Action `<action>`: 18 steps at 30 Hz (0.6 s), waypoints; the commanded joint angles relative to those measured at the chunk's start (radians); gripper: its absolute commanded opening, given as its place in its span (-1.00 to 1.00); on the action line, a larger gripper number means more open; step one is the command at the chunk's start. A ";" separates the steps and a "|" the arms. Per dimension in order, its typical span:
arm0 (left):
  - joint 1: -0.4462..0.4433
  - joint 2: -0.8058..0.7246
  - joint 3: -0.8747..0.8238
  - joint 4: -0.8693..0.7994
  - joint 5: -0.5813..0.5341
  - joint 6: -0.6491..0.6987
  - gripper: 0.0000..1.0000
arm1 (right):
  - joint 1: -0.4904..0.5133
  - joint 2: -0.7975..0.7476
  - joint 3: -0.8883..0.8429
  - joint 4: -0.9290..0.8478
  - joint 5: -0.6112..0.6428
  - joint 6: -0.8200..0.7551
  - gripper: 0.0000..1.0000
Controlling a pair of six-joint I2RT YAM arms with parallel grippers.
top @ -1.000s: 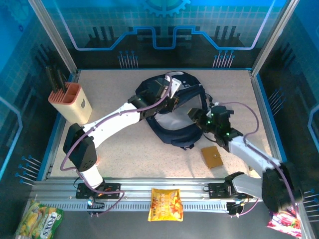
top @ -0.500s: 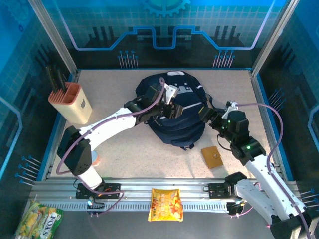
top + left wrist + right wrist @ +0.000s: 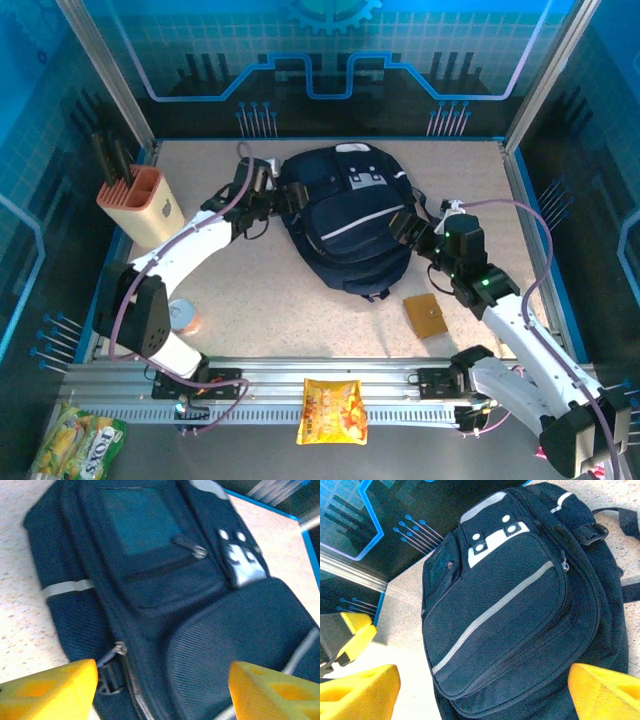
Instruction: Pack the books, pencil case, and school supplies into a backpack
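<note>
Only legible text: "GENSOY" on green-yellow bag (image 3: 72,443), bottom left. Orange snack bag (image 3: 333,410) print unreadable.

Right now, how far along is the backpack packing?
Done: cannot confirm; the backpack lies front up and looks closed, hiding its contents. In hand: nothing; the left gripper and right gripper stand open beside it, both empty. Left: the tan square piece lies on the table, unpacked.
</note>
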 commanded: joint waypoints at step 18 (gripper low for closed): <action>0.128 0.339 0.076 0.202 0.346 -0.262 -0.17 | 0.065 0.122 -0.040 0.136 -0.075 0.062 0.74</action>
